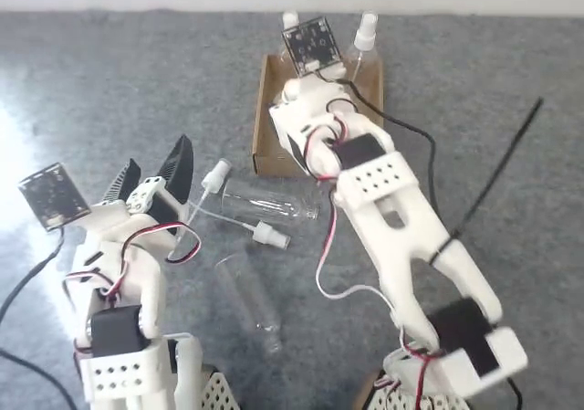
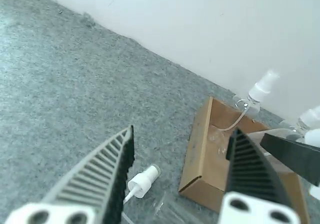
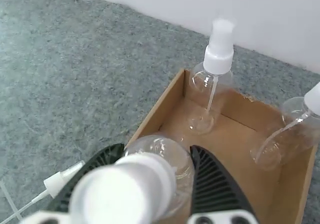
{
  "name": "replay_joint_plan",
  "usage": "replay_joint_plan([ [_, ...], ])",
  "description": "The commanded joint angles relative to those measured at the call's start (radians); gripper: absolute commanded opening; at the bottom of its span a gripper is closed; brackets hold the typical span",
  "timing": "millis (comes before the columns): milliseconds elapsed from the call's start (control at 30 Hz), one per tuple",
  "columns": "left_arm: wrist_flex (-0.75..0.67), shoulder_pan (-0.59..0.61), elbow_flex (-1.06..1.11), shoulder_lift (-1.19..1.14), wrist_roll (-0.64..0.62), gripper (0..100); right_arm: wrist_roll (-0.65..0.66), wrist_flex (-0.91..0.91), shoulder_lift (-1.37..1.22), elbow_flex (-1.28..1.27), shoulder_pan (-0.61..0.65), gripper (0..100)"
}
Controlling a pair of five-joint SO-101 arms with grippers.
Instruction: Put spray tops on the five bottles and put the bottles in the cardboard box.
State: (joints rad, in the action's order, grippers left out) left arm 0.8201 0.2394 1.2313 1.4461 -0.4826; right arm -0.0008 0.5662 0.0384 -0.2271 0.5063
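Both arms (image 1: pixel 401 218) white printed plastic w/ black servos (image 1: pixel 114 330); perforated brackets (image 1: pixel 379 177); red/white/black wires (image 1: pixel 319 145) looped along links; black ribbed fingers (image 2: pixel 105 174); square dark cam boards (image 1: pixel 315 43) at wrists; screw holes (image 2: pixel 40 216) at finger bases.

From above, the right arm (image 1: pixel 383 191) hides most of the cardboard box (image 1: pixel 265 127) interior. Close to the wrist camera, the held bottle (image 3: pixel 162 151) shows a blurred spray top (image 3: pixel 125 194), base hidden beneath. The corner bottle (image 3: pixel 292 129) is cut by the frame edge.
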Motion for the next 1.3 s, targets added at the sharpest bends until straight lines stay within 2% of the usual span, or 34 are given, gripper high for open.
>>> replay_joint_plan([
  [0, -0.031, 0.002, -0.008, 0.012, -0.011, 28, 0.015, 0.002, -0.041, 0.138, -0.012, 0.6],
  [400, -0.031, -0.002, -0.007, 0.012, -0.011, 28, 0.015, 0.002, -0.272, 0.308, -0.051, 0.6],
  [700, -0.031, -0.005, -0.007, 0.012, -0.009, 28, 0.008, 0.125, -0.311, 0.414, -0.047, 0.6],
  [1133, -0.031, -0.005, -0.007, 0.012, -0.008, 28, 0.008, 0.134, -0.423, 0.486, -0.045, 0.6],
  [1267, -0.031, -0.005, -0.007, 0.012, -0.008, 28, -0.034, 0.139, -0.421, 0.499, -0.045, 0.6],
])
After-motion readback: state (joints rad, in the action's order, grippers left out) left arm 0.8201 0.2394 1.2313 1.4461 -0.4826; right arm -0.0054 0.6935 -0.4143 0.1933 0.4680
